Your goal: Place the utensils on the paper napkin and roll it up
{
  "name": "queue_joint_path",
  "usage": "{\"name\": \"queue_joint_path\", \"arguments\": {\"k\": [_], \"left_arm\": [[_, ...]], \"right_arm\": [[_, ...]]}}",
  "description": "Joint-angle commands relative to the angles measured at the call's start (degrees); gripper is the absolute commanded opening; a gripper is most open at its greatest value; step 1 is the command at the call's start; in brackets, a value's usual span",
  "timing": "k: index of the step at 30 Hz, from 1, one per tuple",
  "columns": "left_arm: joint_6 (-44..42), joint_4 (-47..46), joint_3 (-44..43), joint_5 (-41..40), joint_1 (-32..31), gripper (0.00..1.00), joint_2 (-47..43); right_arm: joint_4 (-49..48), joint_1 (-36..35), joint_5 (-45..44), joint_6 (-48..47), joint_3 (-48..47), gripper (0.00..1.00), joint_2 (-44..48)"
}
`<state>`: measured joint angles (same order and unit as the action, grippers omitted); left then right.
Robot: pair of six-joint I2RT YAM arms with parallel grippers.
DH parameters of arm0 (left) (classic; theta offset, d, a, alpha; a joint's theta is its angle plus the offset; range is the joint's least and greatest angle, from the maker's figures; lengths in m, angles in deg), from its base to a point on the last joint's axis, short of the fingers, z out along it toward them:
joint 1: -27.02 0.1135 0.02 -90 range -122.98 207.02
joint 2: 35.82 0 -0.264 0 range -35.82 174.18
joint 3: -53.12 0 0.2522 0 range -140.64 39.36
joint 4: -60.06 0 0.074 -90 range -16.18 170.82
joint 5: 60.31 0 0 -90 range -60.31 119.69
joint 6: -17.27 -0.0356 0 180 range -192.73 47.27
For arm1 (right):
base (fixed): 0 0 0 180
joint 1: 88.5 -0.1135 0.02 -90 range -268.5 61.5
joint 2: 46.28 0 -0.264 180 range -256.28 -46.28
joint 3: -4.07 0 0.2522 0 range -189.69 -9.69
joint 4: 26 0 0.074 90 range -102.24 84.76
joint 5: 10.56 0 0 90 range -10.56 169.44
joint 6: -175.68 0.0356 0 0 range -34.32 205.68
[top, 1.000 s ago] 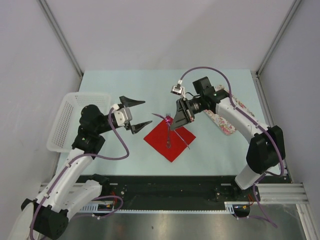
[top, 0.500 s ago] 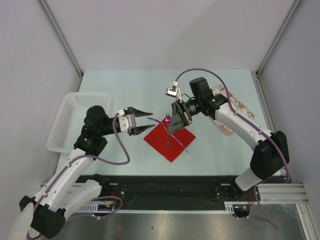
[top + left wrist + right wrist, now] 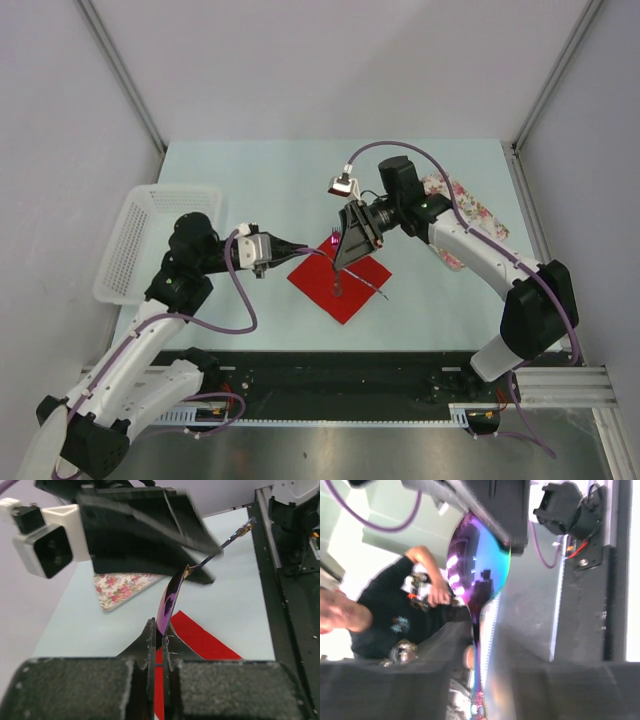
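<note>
The red paper napkin (image 3: 318, 279) lies as a diamond on the pale table; a corner of the napkin (image 3: 202, 640) also shows in the left wrist view. Above it a spoon (image 3: 333, 240) with an iridescent purple bowl hangs between both grippers. My left gripper (image 3: 303, 250) is shut on the bowl's rim, the spoon (image 3: 170, 597) standing edge-on between its tips (image 3: 161, 636). The handle runs through my right gripper (image 3: 342, 262). In the blurred right wrist view the spoon (image 3: 479, 560) passes between that gripper's (image 3: 487, 640) slightly parted jaws. A second slim utensil (image 3: 375, 287) lies on the napkin.
A white mesh basket (image 3: 150, 235) stands at the left. A floral cloth (image 3: 470, 215) lies at the right under the right arm, and the same cloth (image 3: 122, 587) shows beyond the spoon. The black rail (image 3: 330, 375) runs along the near edge.
My left gripper has swung right to the spoon and shut on its bowl. The right gripper has shifted slightly left, and its jaws have loosened around the handle.
</note>
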<state>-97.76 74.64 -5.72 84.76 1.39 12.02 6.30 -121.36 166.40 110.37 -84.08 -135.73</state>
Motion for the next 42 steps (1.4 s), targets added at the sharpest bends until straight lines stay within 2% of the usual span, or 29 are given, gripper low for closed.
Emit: {"name": "queue_joint_path", "arguments": {"k": [1,2,3,4,5,6,8,9,12,14,17,18,19,20,21,22,23,24,25,26,27,28,30,31,34,36,39,40,42], "left_arm": [[-1.2,6.7,-3.3,2.3,-0.7,0.0,-0.1],[-0.7,10.4,-4.3,1.7,-0.7,0.0,0.8],[0.8,12.7,-5.1,0.7,-0.7,0.0,1.5],[1.7,15.0,-7.3,0.5,-0.6,0.0,2.5],[5.3,19.0,-8.5,-0.1,-0.7,0.0,4.9],[8.1,20.8,-9.9,-2.9,-0.7,0.0,6.7],[13.6,29.4,-15.6,-4.5,-0.7,0.0,13.8],[14.2,33.3,-17.9,-5.4,-0.7,0.0,16.7],[15.0,47.8,-27.0,-5.9,-0.5,0.0,29.3],[15.4,51.6,-28.5,-1.2,0.6,0.0,33.4],[19.5,46.1,-24.7,-0.7,1.5,0.0,34.1],[20.5,44.5,-24.0,-1.4,1.5,0.0,32.9],[21.5,41.7,-22.5,-2.4,1.5,0.0,32.2],[23.5,40.7,-21.9,-3.0,1.5,0.0,31.7],[24.3,39.8,-21.5,-3.6,1.4,0.0,30.8],[24.7,38.8,-20.8,-4.5,1.5,0.0,30.1],[24.7,38.7,-20.8,-6.7,1.5,0.0,29.6],[24.7,38.8,-21.1,-7.7,1.5,0.0,29.3],[24.7,39.1,-22.0,-9.1,1.5,0.0,28.6],[24.7,39.4,-22.5,-10.8,1.8,0.0,28.5],[25.2,39.7,-23.3,-11.6,1.9,0.0,28.2],[27.0,39.2,-23.5,-12.5,1.9,0.0,27.9],[27.3,39.0,-24.3,-15.0,1.8,0.0,27.9],[27.5,38.9,-24.5,-15.5,1.9,0.0,28.2],[27.5,39.3,-25.3,-17.3,1.9,0.0,28.9],[27.1,39.5,-25.8,-16.5,1.9,0.0,29.9],[27.9,40.1,-26.5,-16.8,1.9,0.0,30.8],[28.0,40.4,-26.5,-16.2,1.9,0.0,31.2],[29.1,40.3,-25.9,-15.3,1.9,0.0,32.1]], "right_arm": [[-16.8,3.4,7.0,11.2,1.5,0.66,1.2],[-21.8,4.9,6.0,18.6,2.2,0.74,1.7],[-35.6,6.6,5.2,23.8,3.2,0.84,1.9],[-44.2,10.7,4.5,31.0,5.1,0.87,1.9],[-52.6,12.5,3.1,42.8,5.5,0.87,1.0],[-65.7,14.8,2.3,48.6,5.4,0.87,-0.2],[-76.6,20.7,0.2,57.7,3.8,0.84,-3.6],[-88.3,22.3,-0.2,68.5,3.0,0.83,-4.8],[-106.5,25.7,1.0,85.1,-1.2,0.82,-9.3],[-106.6,27.5,1.4,85.6,-0.2,0.84,-9.7],[-105.9,29.3,0.2,90.3,2.9,0.87,-10.7],[-102.6,29.9,-1.4,91.0,5.1,0.88,-9.8],[-94.7,30.4,-4.1,80.8,7.0,0.89,-8.3],[-72.1,31.4,-5.5,71.8,8.3,0.92,-5.9],[-57.5,31.9,-7.0,62.6,7.9,0.95,-2.2],[-39.8,32.3,-11.5,35.1,5.2,0.98,-0.8],[-4.1,32.4,-15.0,20.7,-0.3,1.0,-0.4],[9.3,31.5,-19.8,8.2,-10.8,1.0,-0.4],[19.1,29.9,-34.3,-11.0,-16.1,1.0,0.1],[28.5,28.0,-41.5,-17.0,-19.3,1.0,0.6],[28.6,23.0,-47.5,-21.9,-19.6,1.0,2.2],[27.4,20.8,-58.0,-24.5,-17.9,0.99,6.7],[20.0,15.5,-65.5,-31.3,-12.8,1.0,12.2],[18.6,14.1,-65.9,-33.8,-9.9,1.0,15.0],[24.5,13.3,-63.0,-37.8,-12.6,1.0,12.6],[28.2,13.2,-56.8,-43.7,-13.1,1.0,11.8],[28.7,8.8,-60.2,-45.4,-9.9,0.99,13.1],[27.4,3.6,-63.5,-46.2,-8.5,0.97,13.6],[26.6,1.0,-67.3,-47.2,-5.6,0.91,14.0]]}}
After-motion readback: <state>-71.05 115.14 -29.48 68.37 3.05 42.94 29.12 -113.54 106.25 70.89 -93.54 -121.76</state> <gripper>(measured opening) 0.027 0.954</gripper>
